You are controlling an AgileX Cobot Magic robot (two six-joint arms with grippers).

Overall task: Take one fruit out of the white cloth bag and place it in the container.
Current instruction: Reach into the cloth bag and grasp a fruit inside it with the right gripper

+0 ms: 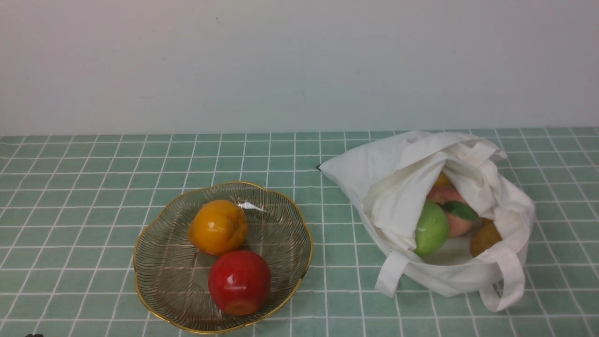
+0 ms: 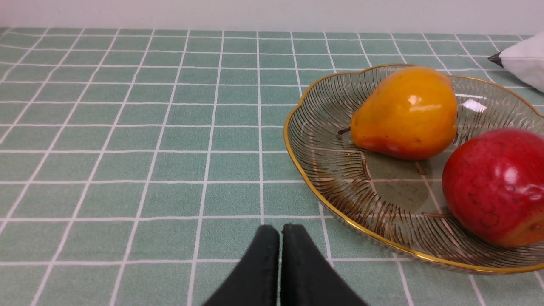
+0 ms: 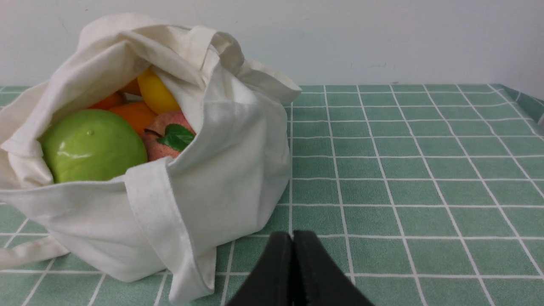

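The light-green apple (image 1: 431, 228) (image 3: 92, 145) lies inside the mouth of the white cloth bag (image 1: 398, 187) (image 3: 229, 170), on the table's right side. The glass bowl with a gold rim (image 1: 154, 234) (image 2: 314, 187) stands to the left and holds a red apple (image 1: 239, 282) (image 2: 495, 187) and an orange-yellow pear (image 1: 218, 227) (image 2: 406, 114). My left gripper (image 2: 280, 231) is shut and empty, low over the cloth, short of the bowl's rim. My right gripper (image 3: 293, 238) is shut and empty too, beside the bag. Neither gripper shows in the front view.
In the bag with the green apple lie a pinkish peach with a green leaf (image 1: 451, 210) (image 3: 168, 136), a yellow fruit (image 3: 156, 94), orange fruits (image 3: 134, 115) and a brown fruit (image 1: 485, 238). Two strap handles (image 1: 507, 281) hang toward the front. A green checked cloth (image 1: 93, 187) covers the table.
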